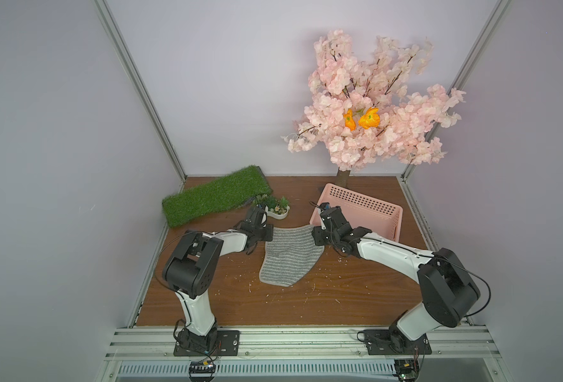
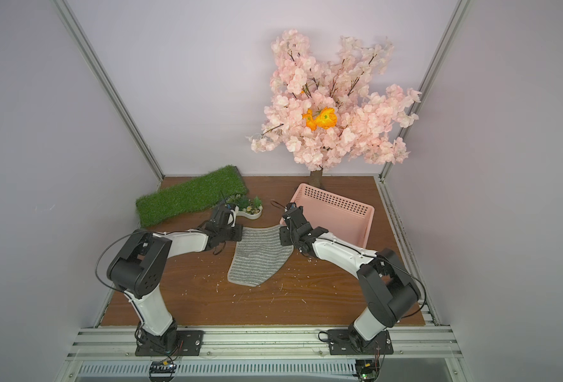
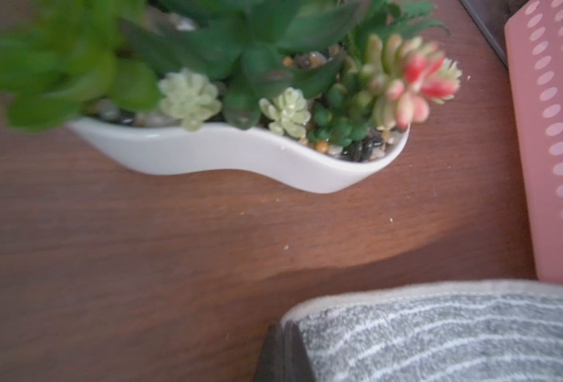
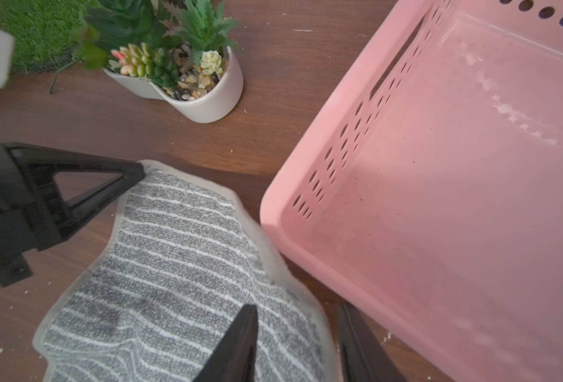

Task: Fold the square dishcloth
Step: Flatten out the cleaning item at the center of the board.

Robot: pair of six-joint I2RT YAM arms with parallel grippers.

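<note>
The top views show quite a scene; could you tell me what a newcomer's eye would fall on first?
The tall pink blossom tree, orange flowers at its heart, towers at the back right. In front of it sits the pink basket, with the grey striped dishcloth to its left, mid-table, and a green grass mat at the back left.

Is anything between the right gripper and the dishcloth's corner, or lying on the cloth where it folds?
Nothing visible. The right gripper, jaws open, straddles the dishcloth at its hem beside the basket; the left gripper pinches the other far corner; nothing lies on the cloth.
</note>
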